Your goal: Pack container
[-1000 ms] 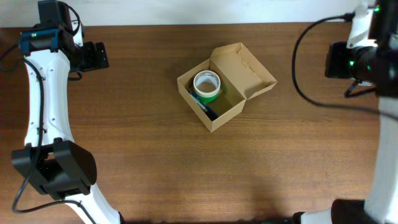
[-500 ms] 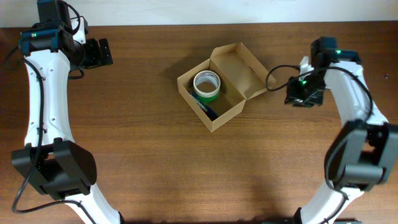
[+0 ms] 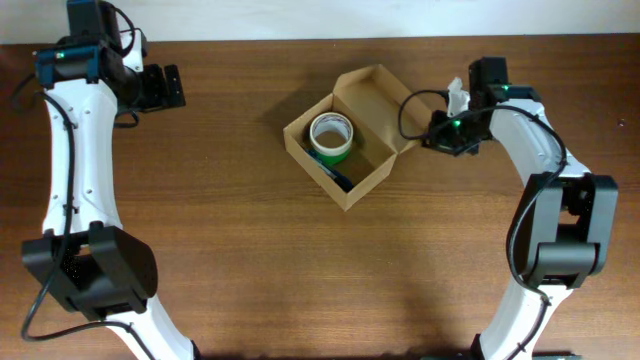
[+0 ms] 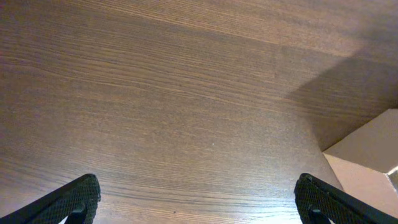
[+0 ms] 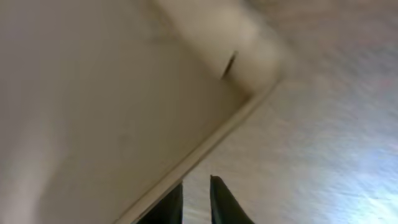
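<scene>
The tan cardboard container (image 3: 362,178) stands mid-table, its flap lid (image 3: 385,105) open and leaning to the upper right. Inside lie a green and white tape roll (image 3: 331,137) and a dark blue pen-like thing (image 3: 336,178). My right gripper (image 3: 434,134) is right by the lid's outer right edge. In the right wrist view its fingers (image 5: 196,190) are nearly together with nothing between them, and the lid's edge (image 5: 205,143) runs just to their left. My left gripper (image 3: 176,87) is open and empty at the far left. In the left wrist view its fingers (image 4: 199,202) are spread wide over bare wood.
The brown wooden table (image 3: 220,250) carries nothing else. A corner of the container (image 4: 373,158) shows at the lower right of the left wrist view. The right wrist view is blurred.
My right arm has swung in from the far right edge to the container's lid. The lid has tilted slightly more upright. My left gripper has barely shifted.
</scene>
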Robot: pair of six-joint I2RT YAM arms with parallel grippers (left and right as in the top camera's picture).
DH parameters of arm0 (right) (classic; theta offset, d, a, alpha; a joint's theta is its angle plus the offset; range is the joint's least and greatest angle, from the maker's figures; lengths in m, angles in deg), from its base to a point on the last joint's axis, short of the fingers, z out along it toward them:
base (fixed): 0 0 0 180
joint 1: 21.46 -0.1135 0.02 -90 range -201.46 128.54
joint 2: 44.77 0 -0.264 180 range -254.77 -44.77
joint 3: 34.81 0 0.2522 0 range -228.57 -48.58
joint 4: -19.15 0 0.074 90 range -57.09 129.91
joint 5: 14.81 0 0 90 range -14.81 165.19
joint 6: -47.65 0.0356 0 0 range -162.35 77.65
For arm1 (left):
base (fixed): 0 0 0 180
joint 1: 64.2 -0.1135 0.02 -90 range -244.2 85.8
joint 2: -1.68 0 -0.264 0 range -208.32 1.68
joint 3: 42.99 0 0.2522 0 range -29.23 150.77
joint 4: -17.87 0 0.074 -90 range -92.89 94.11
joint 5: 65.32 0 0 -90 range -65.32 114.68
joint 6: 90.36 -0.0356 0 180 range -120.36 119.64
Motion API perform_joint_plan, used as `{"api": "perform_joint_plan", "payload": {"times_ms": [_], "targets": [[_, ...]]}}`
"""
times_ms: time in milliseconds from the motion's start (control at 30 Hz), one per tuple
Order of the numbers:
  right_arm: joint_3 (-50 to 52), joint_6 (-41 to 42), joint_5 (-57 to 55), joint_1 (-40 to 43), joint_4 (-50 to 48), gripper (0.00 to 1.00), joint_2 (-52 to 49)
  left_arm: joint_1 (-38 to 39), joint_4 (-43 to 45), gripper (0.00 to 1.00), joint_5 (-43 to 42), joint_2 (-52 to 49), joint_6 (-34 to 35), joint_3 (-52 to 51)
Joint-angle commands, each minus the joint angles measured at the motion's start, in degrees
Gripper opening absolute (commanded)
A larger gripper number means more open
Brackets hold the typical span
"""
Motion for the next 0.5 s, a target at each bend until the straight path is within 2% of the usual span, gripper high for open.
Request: {"api": "perform_joint_plan", "payload": {"times_ms": [0,467], "targets": [[-0.2,1.6,4.7,-1.7,-2.3,0.16,-0.1,0.4,-0.3,1.00,1.7,-0.6,-1.8,-0.1],[-0.2,1.4,7.2,-9.0,-10.6,0.16,-0.1,0.8,-0.1,1.00,1.7,-2.2,-2.1,-0.1]]}}
